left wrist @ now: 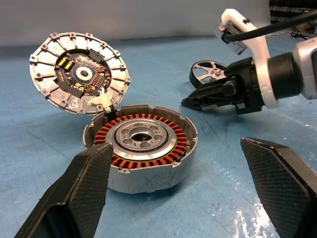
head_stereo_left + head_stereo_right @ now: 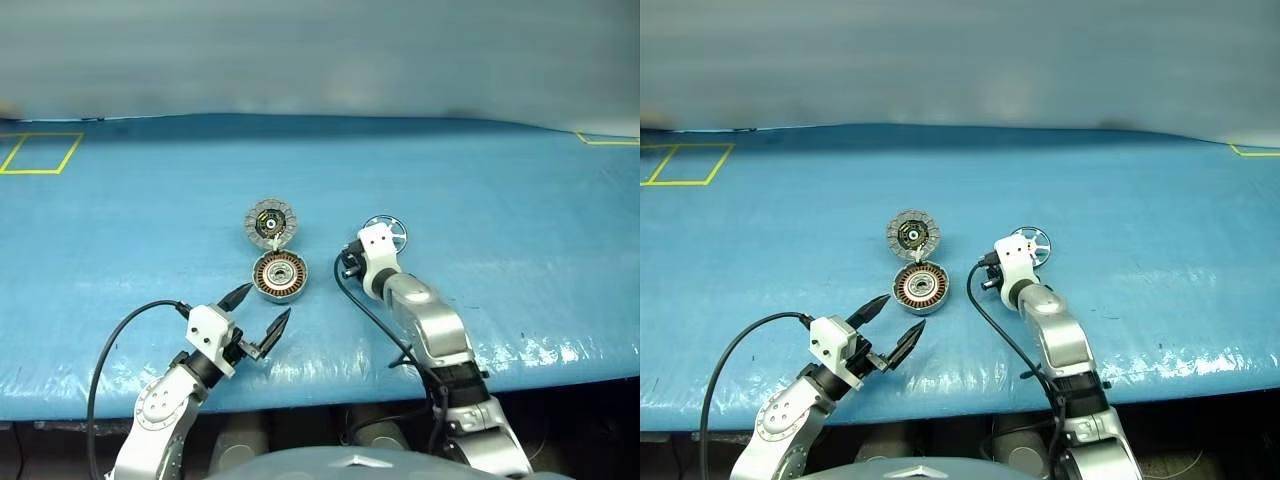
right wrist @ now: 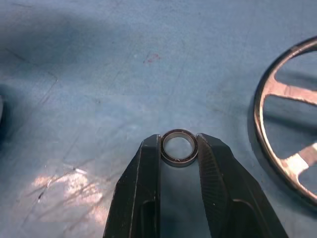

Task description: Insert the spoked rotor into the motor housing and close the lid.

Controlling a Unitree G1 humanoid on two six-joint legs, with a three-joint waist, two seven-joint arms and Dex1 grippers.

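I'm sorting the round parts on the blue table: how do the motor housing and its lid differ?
The motor housing lies flat, open side up; the lid stands tilted up behind it at the housing's rim. The housing shows copper-brown windings around a silver bearing; the lid shows silver radial segments around a dark centre with a small board. The housing is a walled cup; the lid is a thin disc. Both are round and similar in width.

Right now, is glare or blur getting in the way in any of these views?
Left eye view: glare streaks the blue table cover along its near edge; the far background is blurred. Left wrist view: motor housing and lid sharp. Right wrist view: bright patch on the cover, small ring between the fingers clear.
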